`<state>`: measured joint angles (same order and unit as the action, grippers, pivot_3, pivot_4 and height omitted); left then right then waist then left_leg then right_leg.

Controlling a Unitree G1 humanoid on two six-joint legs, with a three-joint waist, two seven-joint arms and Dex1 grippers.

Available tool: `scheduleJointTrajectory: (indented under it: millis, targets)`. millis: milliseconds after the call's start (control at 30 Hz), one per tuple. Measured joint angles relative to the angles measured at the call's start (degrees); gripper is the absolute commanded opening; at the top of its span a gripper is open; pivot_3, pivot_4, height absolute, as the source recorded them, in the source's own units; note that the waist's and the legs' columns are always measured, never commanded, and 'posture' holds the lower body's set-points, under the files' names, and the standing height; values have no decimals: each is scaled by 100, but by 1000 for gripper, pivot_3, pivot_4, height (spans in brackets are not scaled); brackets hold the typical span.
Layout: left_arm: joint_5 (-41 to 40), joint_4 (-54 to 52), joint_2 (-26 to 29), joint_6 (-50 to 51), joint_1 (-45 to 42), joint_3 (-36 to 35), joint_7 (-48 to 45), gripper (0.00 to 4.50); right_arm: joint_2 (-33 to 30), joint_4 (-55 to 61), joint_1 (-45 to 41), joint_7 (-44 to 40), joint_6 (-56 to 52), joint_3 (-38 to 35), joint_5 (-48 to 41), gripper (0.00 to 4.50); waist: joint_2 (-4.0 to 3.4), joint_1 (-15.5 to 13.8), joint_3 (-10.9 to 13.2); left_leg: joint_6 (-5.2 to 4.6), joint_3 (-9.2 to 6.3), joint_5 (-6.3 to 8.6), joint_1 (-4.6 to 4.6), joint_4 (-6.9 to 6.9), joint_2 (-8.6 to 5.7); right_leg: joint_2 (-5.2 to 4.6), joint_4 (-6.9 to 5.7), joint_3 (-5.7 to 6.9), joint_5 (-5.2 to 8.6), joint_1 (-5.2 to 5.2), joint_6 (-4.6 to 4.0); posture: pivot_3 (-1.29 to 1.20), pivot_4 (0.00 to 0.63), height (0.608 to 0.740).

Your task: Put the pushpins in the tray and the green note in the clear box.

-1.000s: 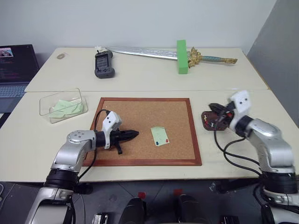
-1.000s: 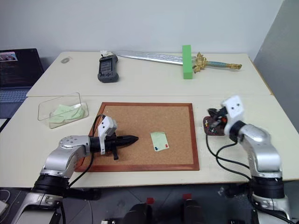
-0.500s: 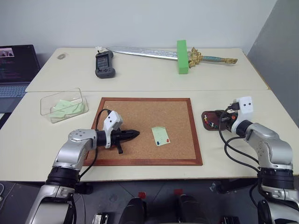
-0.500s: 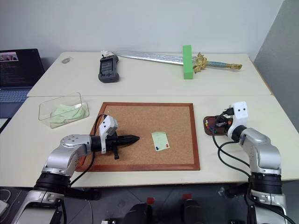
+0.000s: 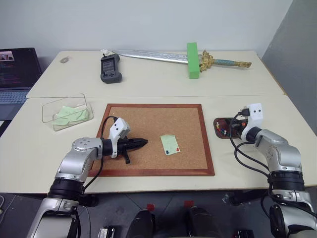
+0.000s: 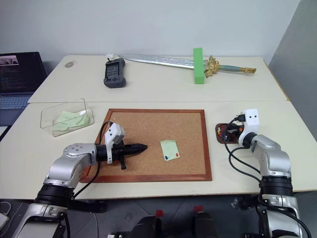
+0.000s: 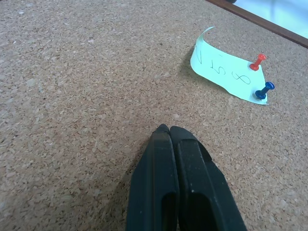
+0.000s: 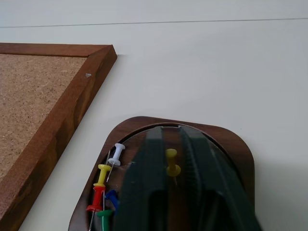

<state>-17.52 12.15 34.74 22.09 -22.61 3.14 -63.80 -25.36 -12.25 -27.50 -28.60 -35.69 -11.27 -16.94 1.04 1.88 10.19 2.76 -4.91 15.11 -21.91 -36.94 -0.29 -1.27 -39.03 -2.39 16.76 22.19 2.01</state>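
The green note (image 5: 169,144) lies on the corkboard (image 5: 148,119), pinned by a red pushpin (image 7: 258,61) and a blue pushpin (image 7: 264,90). My left gripper (image 5: 144,142) hovers shut and empty just left of the note. The reddish-brown tray (image 8: 231,139) sits right of the board. My right gripper (image 8: 172,130) is low over the tray, its jaws a little apart with the yellow pushpin (image 8: 172,162) in the gap. Several other pins (image 8: 103,187) lie in the tray. The clear box (image 5: 49,106) stands at the left with pale-green slips inside.
On the far table lie a long sword (image 5: 163,56), a bright-green block (image 5: 192,60) and a black handheld device (image 5: 109,68). A laptop (image 5: 15,69) sits at the far left. The right arm's cables hang near the table's front edge.
My right hand has sunk and settled low over the tray, and its jaws have parted slightly. The left arm has stayed still.
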Motion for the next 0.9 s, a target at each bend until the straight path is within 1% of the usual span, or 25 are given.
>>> scheduleJointTrajectory:
  millis: [400,667,900]
  targets:
    - [41,15,-1,-2,-38,20,-34,0,-80,120,150,8,9,8,-6,1173,0,-2,0,0,0,0,-1,-1,0,0,0,-1,0,0,0,0,150,740]
    - [76,21,-2,-8,-50,24,-51,0,-434,848,263,-144,-192,-127,-232,1173,0,-3,0,0,-1,0,0,-1,0,0,0,0,0,-1,0,0,150,740]
    - [81,33,-12,-27,-51,23,-53,0,-607,913,340,-357,-239,-148,-397,1173,0,-4,0,0,0,0,-1,-1,0,0,0,0,0,-1,0,0,150,740]
